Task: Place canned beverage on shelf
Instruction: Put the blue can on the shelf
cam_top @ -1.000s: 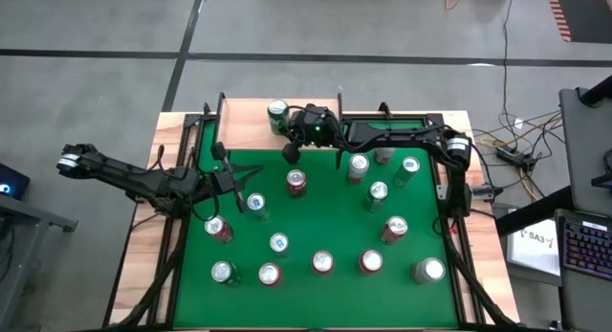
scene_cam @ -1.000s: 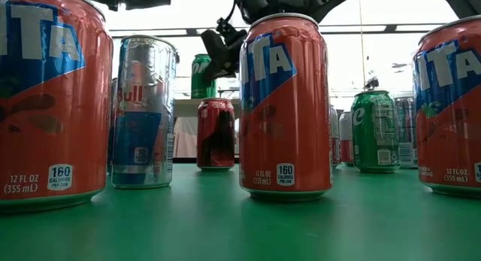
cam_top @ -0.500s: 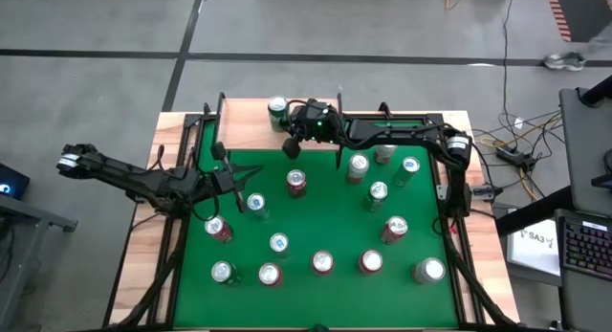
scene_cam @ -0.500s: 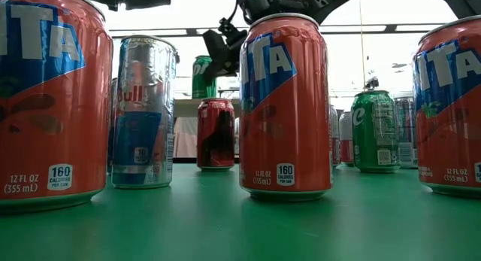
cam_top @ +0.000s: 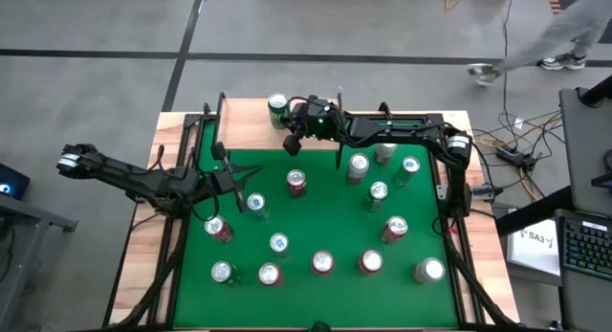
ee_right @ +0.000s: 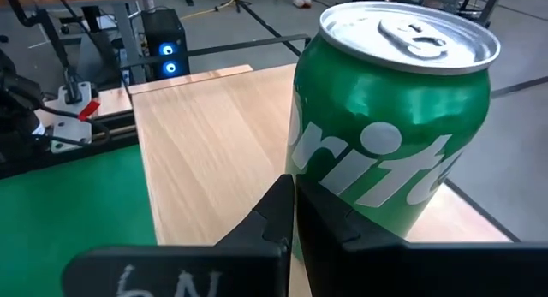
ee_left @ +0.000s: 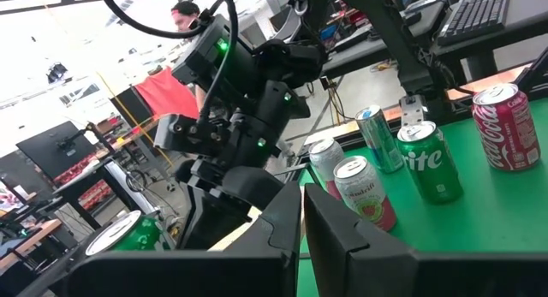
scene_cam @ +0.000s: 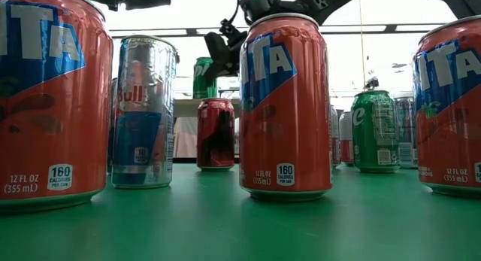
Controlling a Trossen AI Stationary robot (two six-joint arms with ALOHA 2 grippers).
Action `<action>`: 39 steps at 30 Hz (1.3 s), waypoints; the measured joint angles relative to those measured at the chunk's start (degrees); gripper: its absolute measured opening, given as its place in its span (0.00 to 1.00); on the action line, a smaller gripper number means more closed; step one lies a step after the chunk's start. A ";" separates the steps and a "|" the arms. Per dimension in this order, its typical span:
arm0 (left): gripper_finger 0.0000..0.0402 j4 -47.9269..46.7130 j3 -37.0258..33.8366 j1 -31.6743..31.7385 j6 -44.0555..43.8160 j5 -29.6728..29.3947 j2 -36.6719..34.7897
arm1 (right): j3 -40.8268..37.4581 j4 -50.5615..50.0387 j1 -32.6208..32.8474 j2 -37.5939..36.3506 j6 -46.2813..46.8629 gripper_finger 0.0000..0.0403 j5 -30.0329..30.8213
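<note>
The green can [cam_top: 277, 107] stood upright on the shelf [cam_top: 251, 114], the pale wooden board at the far edge of the green table [cam_top: 325, 227], near the board's middle as seen from above. In the right wrist view the same can [ee_right: 390, 117] filled about a third of the frame, its silver top unopened, with bare wood [ee_right: 214, 151] stretching away beside it. The right gripper [cam_top: 295, 133] hung just beside the can, at the shelf's front edge, and its two dark fingers [ee_right: 282, 216] were pressed together with nothing between them; they pointed at the can's lower side, but whether they touched it could not be told. From table height the can [scene_cam: 203, 77] showed in the distance behind the nearer cans, with the right gripper [scene_cam: 218, 54] close against it on the right.

The left gripper [cam_top: 232, 177] waited over the left side of the table, near a red can [cam_top: 218, 228] and a blue one [cam_top: 255, 205]. Its fingers [ee_left: 287, 220] were also closed together and empty.

Many other cans stood scattered across the green surface, among them a big orange can [scene_cam: 285, 103] close to the low camera and a silver-and-blue can [scene_cam: 143, 110] left of it
</note>
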 joint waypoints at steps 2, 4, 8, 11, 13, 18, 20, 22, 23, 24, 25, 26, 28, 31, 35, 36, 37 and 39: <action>0.01 0.00 0.00 0.00 0.00 0.00 0.00 | 0.00 0.68 -0.02 0.00 -0.15 0.02 0.01; 0.01 0.00 0.00 0.00 0.00 0.00 0.00 | 0.00 1.01 -0.11 0.00 -0.60 0.02 0.01; 0.01 0.00 0.00 -0.01 0.25 0.00 0.00 | 0.00 0.98 -0.36 -0.02 -0.62 0.02 -0.02; 0.01 0.00 0.00 -0.01 0.26 0.00 0.00 | 0.00 0.98 -0.63 -0.02 -0.82 0.02 0.00; 0.01 0.00 0.00 0.00 0.26 0.00 0.00 | 0.00 1.01 -0.77 -0.02 -0.84 0.02 0.01; 0.01 0.00 0.00 0.00 0.26 0.00 0.00 | 0.00 1.08 -1.13 -0.02 -0.86 0.02 -0.02; 0.01 0.00 0.00 -0.02 0.24 0.00 0.02 | 0.00 1.09 -1.31 -0.02 -1.20 0.02 0.00; 0.01 0.00 0.00 0.00 0.24 -0.01 0.00 | 0.00 1.20 -1.46 -0.02 -1.37 0.02 0.01; 0.01 0.00 0.00 -0.01 0.26 0.00 0.01 | 0.00 1.20 -1.51 -0.02 -1.36 0.02 0.00; 0.01 0.00 0.00 -0.01 0.24 0.00 0.02 | 0.00 1.18 -1.51 -0.02 -1.34 0.02 0.01; 0.01 0.00 0.00 -0.01 0.24 0.00 0.00 | 0.00 1.18 -1.57 -0.02 -1.37 0.02 0.00; 0.01 0.00 0.00 0.00 0.24 0.00 0.00 | 0.00 1.18 -1.60 -0.02 -1.41 0.02 -0.01; 0.01 0.02 0.00 0.00 0.24 0.00 0.00 | 0.00 1.18 -1.64 -0.02 -1.41 0.02 -0.01; 0.01 0.02 0.00 0.00 0.24 -0.02 0.00 | 0.00 1.18 -1.68 -0.02 -1.66 0.02 -0.22; 0.01 0.00 0.00 0.00 0.24 0.00 0.00 | 0.00 0.90 -1.56 -0.02 -3.37 0.02 -2.19; 0.01 0.00 0.00 0.00 0.31 -0.02 0.00 | 0.00 0.91 -1.55 -0.02 -3.62 0.02 -3.30; 0.01 0.00 0.00 0.00 0.36 -0.01 0.00 | 0.00 0.95 -1.50 -0.02 -3.70 0.02 -3.81; 0.01 0.00 0.00 0.00 0.37 0.00 0.00 | 0.00 0.98 -1.46 -0.02 -3.70 0.02 -3.95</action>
